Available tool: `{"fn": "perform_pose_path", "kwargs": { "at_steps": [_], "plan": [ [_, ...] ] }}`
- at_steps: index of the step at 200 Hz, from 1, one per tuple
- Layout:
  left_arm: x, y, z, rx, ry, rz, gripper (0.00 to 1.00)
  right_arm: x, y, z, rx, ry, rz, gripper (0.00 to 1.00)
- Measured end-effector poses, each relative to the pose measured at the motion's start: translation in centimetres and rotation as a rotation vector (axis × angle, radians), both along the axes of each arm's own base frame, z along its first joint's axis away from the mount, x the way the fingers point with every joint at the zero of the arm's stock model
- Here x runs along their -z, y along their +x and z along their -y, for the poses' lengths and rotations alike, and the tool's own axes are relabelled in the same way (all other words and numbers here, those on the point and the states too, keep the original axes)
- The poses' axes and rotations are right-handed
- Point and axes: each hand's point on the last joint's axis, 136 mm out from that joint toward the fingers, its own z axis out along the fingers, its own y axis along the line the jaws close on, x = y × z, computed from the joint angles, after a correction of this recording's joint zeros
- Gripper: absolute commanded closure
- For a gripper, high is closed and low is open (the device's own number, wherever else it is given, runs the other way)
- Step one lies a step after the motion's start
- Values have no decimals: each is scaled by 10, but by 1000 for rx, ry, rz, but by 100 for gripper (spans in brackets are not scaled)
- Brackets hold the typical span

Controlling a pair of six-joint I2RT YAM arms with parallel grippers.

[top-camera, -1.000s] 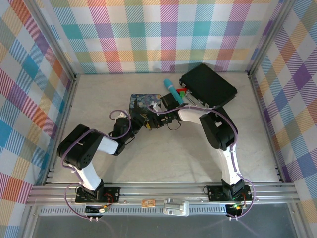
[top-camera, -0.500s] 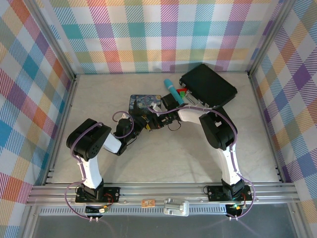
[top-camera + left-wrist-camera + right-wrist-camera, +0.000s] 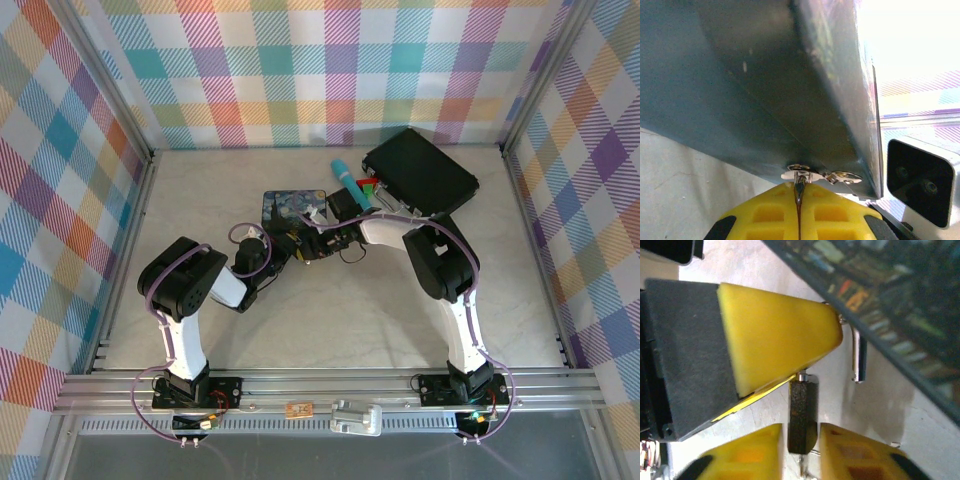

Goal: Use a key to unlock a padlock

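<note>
**Gripper tip at the padlock's shackle, just beside the painted tin**

Your right gripper [image 3: 801,435] has its jaws slightly open around the padlock [image 3: 802,410], a small dark body lengthwise between the yellow pads, just in front of the painted tin [image 3: 288,204] near the middle of the table [image 3: 350,320]. Your left gripper [image 3: 799,192] has its jaws pressed together on the padlock's silvery shackle, which sticks out past the fingertips with another silvery piece [image 3: 842,176] beside it. In the right wrist view, the left gripper's yellow tip touches the padlock's far end. The tin's print is too blurred for you to read any lettering. The black case [image 3: 420,172] and teal stick [image 3: 350,180] lie behind, apart from the padlock.
</note>
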Motion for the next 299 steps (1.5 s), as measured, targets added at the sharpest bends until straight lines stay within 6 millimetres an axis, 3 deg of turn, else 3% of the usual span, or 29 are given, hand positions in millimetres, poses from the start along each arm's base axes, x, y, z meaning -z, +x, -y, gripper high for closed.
{"fn": "perform_pose_path", "kwargs": {
  "at_steps": [26, 45, 64, 92, 127, 161, 183, 217, 299],
  "plan": [
    [0, 0, 0, 0, -4, 8, 100, -2, -7, 14, 69, -35, -6, 42],
    [0, 0, 0, -1, -9, 16, 100, -16, -10, 29, 148, -62, 6, 34],
    [1, 1, 0, -2, -17, 17, 100, -39, 2, 39, 246, -65, 39, 25],
    [1, 1, 0, -6, -28, 18, 100, -60, 41, 53, 414, -86, 89, 19],
    [0, -1, -1, -7, -35, 24, 100, -67, 93, 56, 560, -105, 150, 18],
    [1, -1, -1, -7, -35, 24, 100, -43, 108, 59, 621, -144, 147, 19],
    [2, -2, -3, -14, -33, 25, 100, -28, 111, 56, 631, -149, 113, 22],
    [2, -5, -11, -56, -39, 30, 100, -27, 112, 53, 680, -106, 80, 27],
    [2, -2, -32, -220, -76, 28, 100, -25, 95, 55, 789, -15, 11, 34]
  ]
}}
